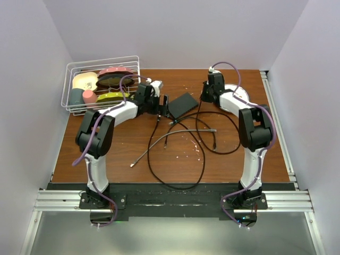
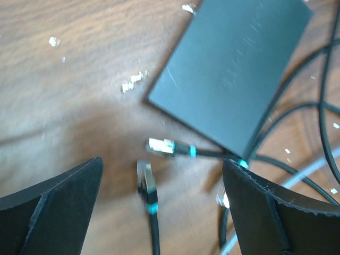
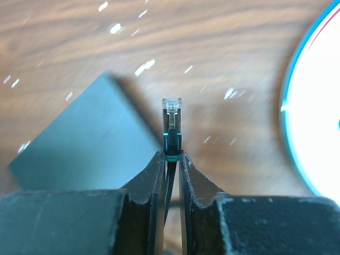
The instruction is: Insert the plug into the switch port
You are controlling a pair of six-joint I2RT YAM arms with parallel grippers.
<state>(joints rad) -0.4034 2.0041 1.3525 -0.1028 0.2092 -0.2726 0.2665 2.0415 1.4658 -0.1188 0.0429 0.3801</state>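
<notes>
The flat black switch box (image 1: 182, 104) lies on the wooden table between my two grippers; its port does not show in any view. My right gripper (image 3: 171, 154) is shut on a black cable just behind its clear-tipped plug (image 3: 171, 114), which sticks out past the fingertips above the table, just right of the box (image 3: 79, 149). In the top view this gripper (image 1: 209, 93) hangs off the box's right end. My left gripper (image 2: 162, 175) is open at the box's left end (image 1: 163, 103), above two loose plugs (image 2: 161, 145) (image 2: 146, 180) lying beside the box (image 2: 234, 69).
A round white disc (image 1: 239, 91) with red marks lies to the right of my right gripper, and it shows at the right edge of the right wrist view (image 3: 319, 106). A white wire basket (image 1: 101, 82) of dishes and cups stands at the back left. Black and grey cables (image 1: 175, 154) loop over the table's middle.
</notes>
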